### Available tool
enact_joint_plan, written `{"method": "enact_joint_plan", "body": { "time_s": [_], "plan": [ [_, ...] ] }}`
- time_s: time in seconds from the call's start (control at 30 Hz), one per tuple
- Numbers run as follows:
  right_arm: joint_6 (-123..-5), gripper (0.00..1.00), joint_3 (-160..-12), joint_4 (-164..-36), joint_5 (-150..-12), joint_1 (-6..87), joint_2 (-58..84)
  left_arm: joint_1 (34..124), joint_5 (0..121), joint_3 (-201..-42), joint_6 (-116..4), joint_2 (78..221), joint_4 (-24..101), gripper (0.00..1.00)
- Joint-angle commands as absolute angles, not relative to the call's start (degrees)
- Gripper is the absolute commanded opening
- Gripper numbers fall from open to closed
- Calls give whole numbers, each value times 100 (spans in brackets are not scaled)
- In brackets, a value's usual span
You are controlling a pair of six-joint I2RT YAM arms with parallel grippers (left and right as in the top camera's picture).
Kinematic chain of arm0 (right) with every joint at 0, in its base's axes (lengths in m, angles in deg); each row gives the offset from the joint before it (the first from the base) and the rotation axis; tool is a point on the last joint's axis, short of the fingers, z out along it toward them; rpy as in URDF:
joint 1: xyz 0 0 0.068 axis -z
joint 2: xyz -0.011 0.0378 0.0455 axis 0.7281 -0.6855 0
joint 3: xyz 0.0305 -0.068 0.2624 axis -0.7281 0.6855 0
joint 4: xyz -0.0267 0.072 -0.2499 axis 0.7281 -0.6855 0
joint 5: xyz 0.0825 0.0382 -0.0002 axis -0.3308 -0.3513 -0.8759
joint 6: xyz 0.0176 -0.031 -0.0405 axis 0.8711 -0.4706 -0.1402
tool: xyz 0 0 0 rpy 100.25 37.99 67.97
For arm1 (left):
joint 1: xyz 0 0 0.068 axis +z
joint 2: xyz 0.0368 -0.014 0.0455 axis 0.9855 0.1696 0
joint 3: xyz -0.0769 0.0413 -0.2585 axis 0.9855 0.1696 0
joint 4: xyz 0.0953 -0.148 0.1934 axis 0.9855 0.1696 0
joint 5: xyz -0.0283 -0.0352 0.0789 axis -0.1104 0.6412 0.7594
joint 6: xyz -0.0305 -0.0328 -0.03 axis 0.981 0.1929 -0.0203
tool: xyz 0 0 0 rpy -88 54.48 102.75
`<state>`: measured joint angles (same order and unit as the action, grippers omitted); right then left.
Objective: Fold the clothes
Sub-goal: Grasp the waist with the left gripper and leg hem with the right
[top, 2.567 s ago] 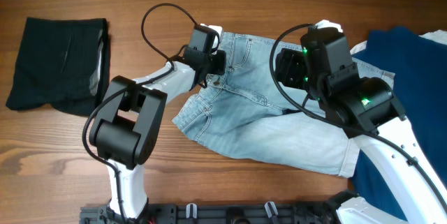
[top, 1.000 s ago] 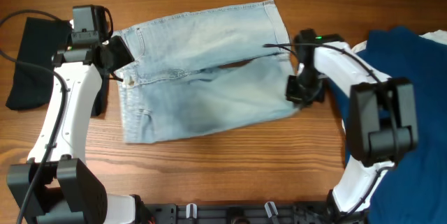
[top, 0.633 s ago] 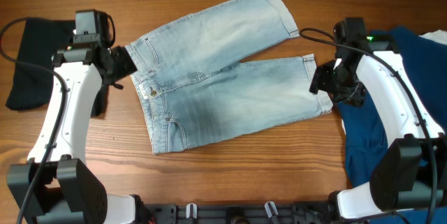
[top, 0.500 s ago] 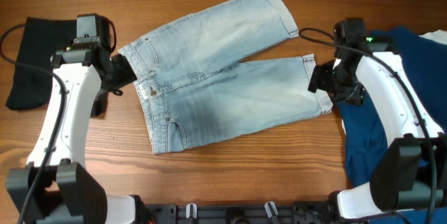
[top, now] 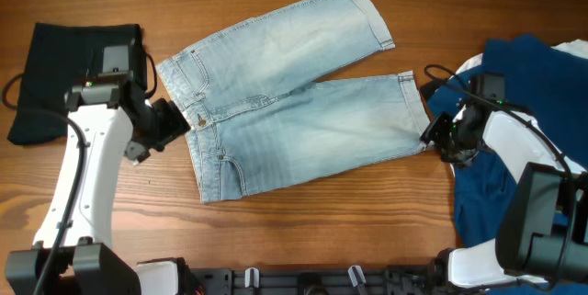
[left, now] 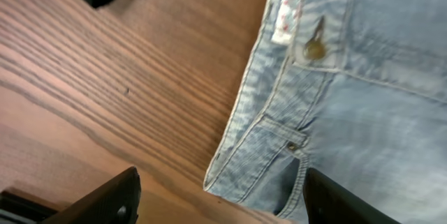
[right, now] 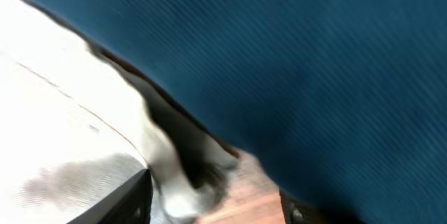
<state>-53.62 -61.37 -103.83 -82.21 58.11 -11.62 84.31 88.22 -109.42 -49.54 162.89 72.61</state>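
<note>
Faded light-blue denim jeans (top: 294, 120) are lying spread flat mid-desk (top: 110, 1). The waistband (top: 188, 116) is facing the left edge, and the two legs are running toward the right edge and far-right corner. My read: the flattening step looks done and the first fold isn't started yet.

Left gripper (top: 173, 122) is hovering at the waistband's outer edge, jaws wide apart and holding nothing. Its wrist view is showing the brass button (left: 313, 48) and a pocket corner ahead of the fingers.

Right gripper (top: 434, 139) is sitting at the near leg's hem (top: 415, 111), just beside the navy-blue fabric garment (top: 524, 79). Its jaws look apart with nothing clamped, though that wrist view is blurry.

The black fabric garment (top: 64, 74) is lying at the far-left corner. A white fabric garment (top: 470, 62) is peeking out from under the navy one at the right edge. Both are waiting their turn.

Next move, as I'm judging it:
- Both grippers need to close on the near long edge, left on the waistband corner and right on the hem.
- They then carry that edge over so leg lands on leg.
- The right gripper has to pinch denim only, since the navy fabric is close enough to snag.
</note>
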Motion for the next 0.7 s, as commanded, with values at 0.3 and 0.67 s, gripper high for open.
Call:
{"method": "enact_joint_plan", "body": {
  "time_s": [0.3,0.67],
  "plan": [
    [-5689,4,-6452,-10737,-8866,5817,-544,8427,8280,-9449,-3893,16258,6582,84],
    [-5672,4,-6465,-10772,-8870,5817,-109,8420,7034,-7721,-3397,16267,5320,73]
  ]
}}
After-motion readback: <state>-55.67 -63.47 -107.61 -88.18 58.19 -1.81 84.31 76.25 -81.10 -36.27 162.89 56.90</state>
